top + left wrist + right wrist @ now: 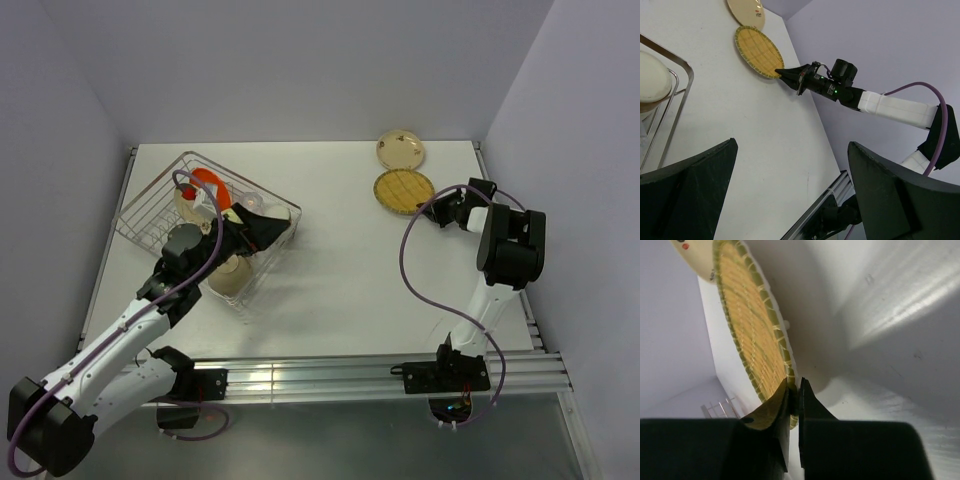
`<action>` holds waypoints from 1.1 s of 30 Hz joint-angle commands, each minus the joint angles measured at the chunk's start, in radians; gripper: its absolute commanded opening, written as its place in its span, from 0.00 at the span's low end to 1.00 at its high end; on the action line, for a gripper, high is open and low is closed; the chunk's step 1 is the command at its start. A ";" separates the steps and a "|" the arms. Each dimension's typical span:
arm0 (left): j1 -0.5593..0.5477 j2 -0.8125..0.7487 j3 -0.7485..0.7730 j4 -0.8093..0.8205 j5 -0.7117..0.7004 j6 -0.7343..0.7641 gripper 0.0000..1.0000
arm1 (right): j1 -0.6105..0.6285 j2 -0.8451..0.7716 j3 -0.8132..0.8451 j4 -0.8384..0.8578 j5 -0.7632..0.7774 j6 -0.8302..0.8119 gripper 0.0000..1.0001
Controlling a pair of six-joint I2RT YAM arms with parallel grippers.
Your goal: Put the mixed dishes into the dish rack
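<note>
As right claw [794,385] pinches one woven plate [752,335], one cream plate [401,150] beside.

No legible text — none anywhere.

woven-look plate [752,340] — golden-tan weave crossed by green lines, green rim; cream plate [401,150] — small dark markings; orange plate [210,182] in silver wire rack [150,189]; my right gripper [794,385] black, its cable [403,255] purple.
</note>
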 commanded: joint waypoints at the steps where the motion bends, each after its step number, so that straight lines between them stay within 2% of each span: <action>1: -0.010 0.007 0.004 0.076 -0.007 -0.012 0.99 | -0.012 -0.006 -0.036 0.010 0.039 -0.004 0.05; 2: -0.011 0.010 0.004 0.082 -0.005 -0.015 0.99 | -0.013 -0.014 -0.042 0.021 0.027 -0.007 0.00; 8: -0.016 0.050 0.012 0.160 0.033 -0.053 0.99 | -0.024 -0.109 -0.103 0.069 -0.100 -0.027 0.00; 18: -0.023 0.146 0.042 0.222 0.064 -0.092 0.99 | -0.024 -0.343 -0.232 0.044 -0.251 -0.070 0.00; 26: -0.026 0.246 0.058 0.283 0.091 -0.152 0.98 | 0.017 -0.460 -0.160 0.014 -0.392 -0.164 0.00; 33: -0.029 0.333 0.097 0.329 0.127 -0.165 0.98 | 0.145 -0.525 -0.081 0.038 -0.498 -0.190 0.00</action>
